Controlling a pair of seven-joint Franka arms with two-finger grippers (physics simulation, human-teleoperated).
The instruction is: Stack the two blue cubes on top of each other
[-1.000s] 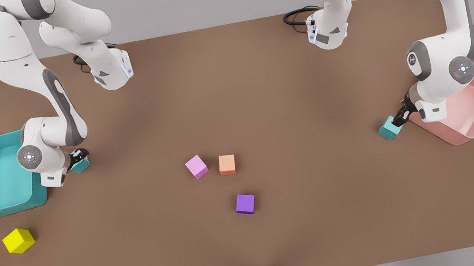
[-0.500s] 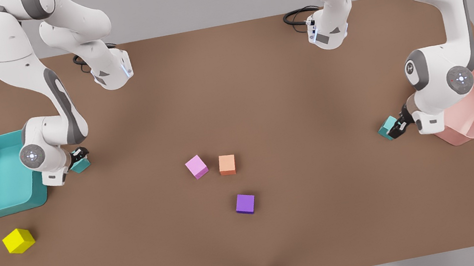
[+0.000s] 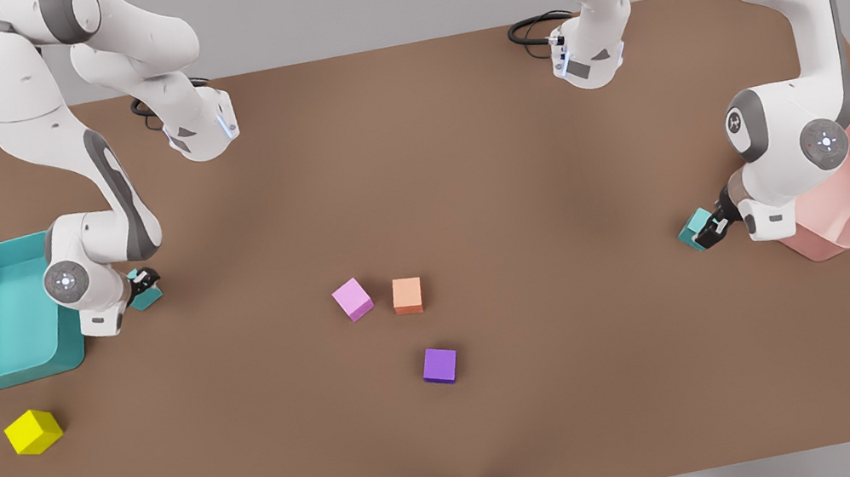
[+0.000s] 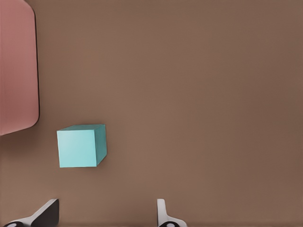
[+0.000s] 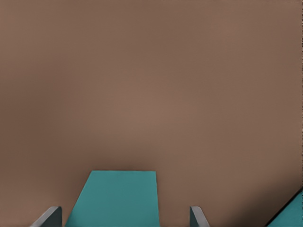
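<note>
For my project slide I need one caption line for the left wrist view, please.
Open left claw over the brown table, close to a blue cube that sits near the pink bin.

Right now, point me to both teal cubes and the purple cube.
Teal cube by the pink bin point(image 4: 77, 148): left wrist view, its top face.
Teal cube by the teal bin point(image 5: 116, 198): right wrist view, its top face, between the fingers.
Purple cube point(image 3: 439, 365): front view, its top face.

Two small matte teal cubes, both sitting flat and square. The first cube point(image 5: 116, 198) is right between the right claw's point(image 5: 124, 221) spread fingers. The second cube point(image 4: 81, 145) lies just ahead of the left claw point(image 4: 105, 218) - off toward one finger, not between them.
</note>
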